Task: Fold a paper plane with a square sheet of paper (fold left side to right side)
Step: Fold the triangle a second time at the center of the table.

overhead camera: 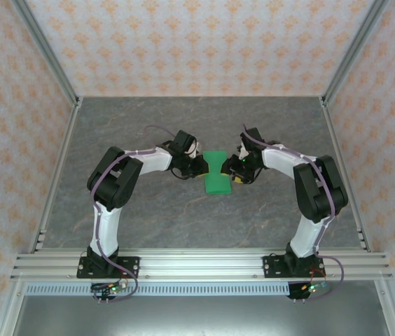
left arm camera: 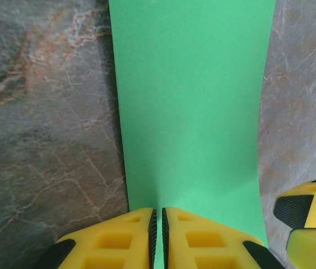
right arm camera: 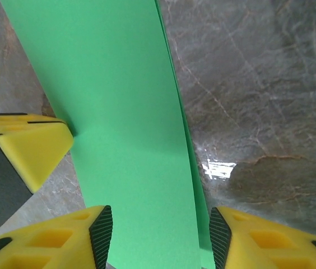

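Paper [overhead camera: 217, 172] doubled over, two layers at edge; plane folds apparently not yet made. Left gripper [left arm camera: 158, 230] is at paper edge; right gripper [right arm camera: 161, 228] straddles it, jaws apart.

Item: square sheet of paper [overhead camera: 216, 176], bright green, rectangular in outline, lay at centre of grey marbled table [overhead camera: 148, 217]. Left gripper [overhead camera: 199, 166] touched its 9 o'clock edge; right gripper [overhead camera: 237, 173] its 3 o'clock edge.
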{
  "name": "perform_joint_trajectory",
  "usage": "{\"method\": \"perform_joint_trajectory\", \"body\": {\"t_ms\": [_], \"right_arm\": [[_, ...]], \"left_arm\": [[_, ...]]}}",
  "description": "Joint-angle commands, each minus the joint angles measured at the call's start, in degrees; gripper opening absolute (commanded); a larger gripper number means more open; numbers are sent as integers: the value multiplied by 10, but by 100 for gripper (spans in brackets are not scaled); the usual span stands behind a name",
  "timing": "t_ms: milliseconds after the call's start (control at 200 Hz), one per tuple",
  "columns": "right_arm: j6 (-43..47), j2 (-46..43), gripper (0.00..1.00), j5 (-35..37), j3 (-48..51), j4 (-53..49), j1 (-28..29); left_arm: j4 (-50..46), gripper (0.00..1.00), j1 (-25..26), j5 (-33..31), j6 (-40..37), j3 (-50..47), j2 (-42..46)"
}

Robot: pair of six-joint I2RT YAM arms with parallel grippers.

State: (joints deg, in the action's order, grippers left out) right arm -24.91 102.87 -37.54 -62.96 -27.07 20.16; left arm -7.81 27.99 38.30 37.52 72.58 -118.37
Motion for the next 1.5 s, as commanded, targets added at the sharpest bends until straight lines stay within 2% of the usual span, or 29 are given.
{"method": "perform_joint_trajectory", "body": {"t_ms": [0, 701, 961, 1086, 1171, 1246, 1336, 1491], "right_arm": [[-19, -12, 52, 5, 12, -27, 7], [-40, 23, 48, -23, -7, 39, 9], [-34, 47, 48, -40, -35, 65, -2], [-36, 51, 48, -53, -35, 83, -10], [-36, 58, 48, -66, -43, 93, -15], [-36, 64, 47, -72, -55, 94, -17], [-38, 64, 43, -78, -66, 94, -19], [-53, 55, 34, -94, -74, 95, -19]], "left_arm": [[-22, 16, 2, -20, -8, -14, 9], [2, 17, 3, -10, -12, -24, 29], [19, 35, 1, -16, -41, -35, 86], [30, 44, 1, -37, -66, -65, 157], [57, 50, 4, -41, -110, -106, 203], [59, 54, 20, -56, -154, -142, 249], [-1, 58, 66, -119, -220, -150, 286], [-63, 59, 157, -223, -265, -131, 282]]}}
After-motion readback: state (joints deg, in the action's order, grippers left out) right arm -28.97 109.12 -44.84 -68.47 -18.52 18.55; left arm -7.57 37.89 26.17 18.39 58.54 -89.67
